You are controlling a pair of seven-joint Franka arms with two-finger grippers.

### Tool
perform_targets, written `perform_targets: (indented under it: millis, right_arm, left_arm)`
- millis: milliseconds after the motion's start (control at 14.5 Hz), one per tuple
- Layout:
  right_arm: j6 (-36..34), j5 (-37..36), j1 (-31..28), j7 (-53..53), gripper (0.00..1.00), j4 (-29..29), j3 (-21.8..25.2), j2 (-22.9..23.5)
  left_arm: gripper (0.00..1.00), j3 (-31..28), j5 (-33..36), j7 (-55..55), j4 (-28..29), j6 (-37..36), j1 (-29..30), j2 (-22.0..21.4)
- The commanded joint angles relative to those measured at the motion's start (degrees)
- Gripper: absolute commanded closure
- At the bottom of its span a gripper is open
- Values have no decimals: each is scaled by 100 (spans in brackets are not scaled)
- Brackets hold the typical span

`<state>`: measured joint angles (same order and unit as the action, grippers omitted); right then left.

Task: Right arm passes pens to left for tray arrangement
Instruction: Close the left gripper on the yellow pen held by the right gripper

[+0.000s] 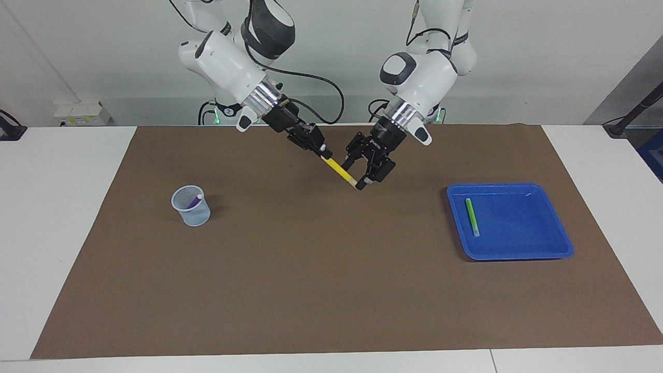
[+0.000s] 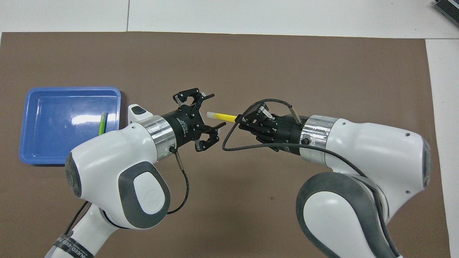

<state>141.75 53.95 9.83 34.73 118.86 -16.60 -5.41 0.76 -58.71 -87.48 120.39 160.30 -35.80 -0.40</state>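
Observation:
My right gripper (image 1: 322, 150) (image 2: 239, 120) is shut on the yellow pen (image 1: 337, 169) (image 2: 225, 116) and holds it slanted in the air over the mat's middle. The pen's pale end points at the left gripper. My left gripper (image 1: 355, 175) (image 2: 217, 110) is open, with one finger on each side of that pale end and a gap visible. The green pen (image 1: 472, 217) (image 2: 103, 123) lies in the blue tray (image 1: 518, 228) (image 2: 53, 136) at the left arm's end of the table. The purple pen (image 1: 195, 201) stands in a cup.
A small pale mesh cup (image 1: 191, 213) stands on the brown mat (image 1: 321, 290) toward the right arm's end of the table. A loose black cable (image 2: 229, 143) loops off the right wrist. White table surface borders the mat.

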Motion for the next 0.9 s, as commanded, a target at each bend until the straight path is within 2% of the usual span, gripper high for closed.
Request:
perform_targets:
  millis: [0,414,551,689,827]
  right_arm:
    - [124,151,28,34,100,76,-10,-31]
    - [291,151,133,52,100,76,-10,31]
    - [300,151,133,52,100,76,-10,48]
    - [300,151,133,52,100,76,-10,48]
    - [309,151,133,52,100,67,-10,48]
  left_arm:
    - [27,-67,-79,590,195,-42,-138,-215]
    - [28,-67,-79,715,195,-60,-235,-215]
    - [33,-67,-71,715,195,-60,-243,-215]
    - [57,-85,-71,732,195,-147,-235,-215]
    - [70,-85,-71,733,187,-174,-226,-215]
